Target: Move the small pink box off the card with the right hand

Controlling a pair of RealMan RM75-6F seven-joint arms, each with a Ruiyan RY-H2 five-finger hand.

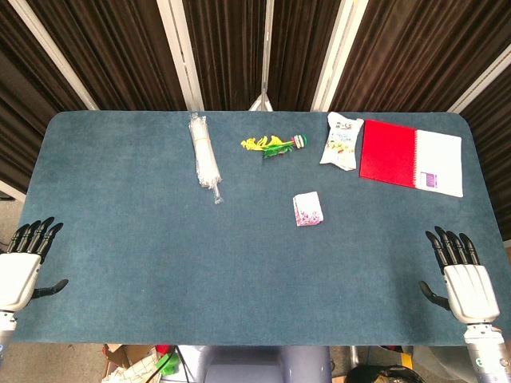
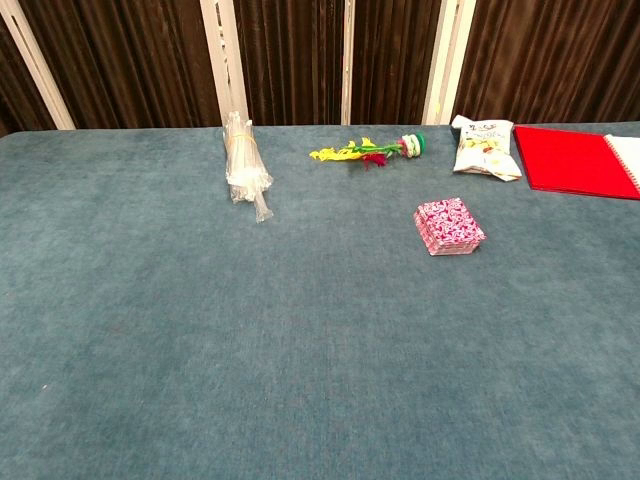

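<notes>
Nothing looks started yet; both hands sit at the bottom corners of the head view, far from everything. The right hand (image 1: 465, 281) is at the lower right, fingers spread wide and holding nothing; the left hand (image 1: 22, 267) at the lower left is the same. The small pink box (image 1: 308, 208) lies a little right of the middle of the blue table (image 1: 144, 263); in the chest view it (image 2: 449, 226) looks like a thick patterned block. I cannot tell if a card is under it. So the whole job is left, I think: reach, grab the box, move it aside.
</notes>
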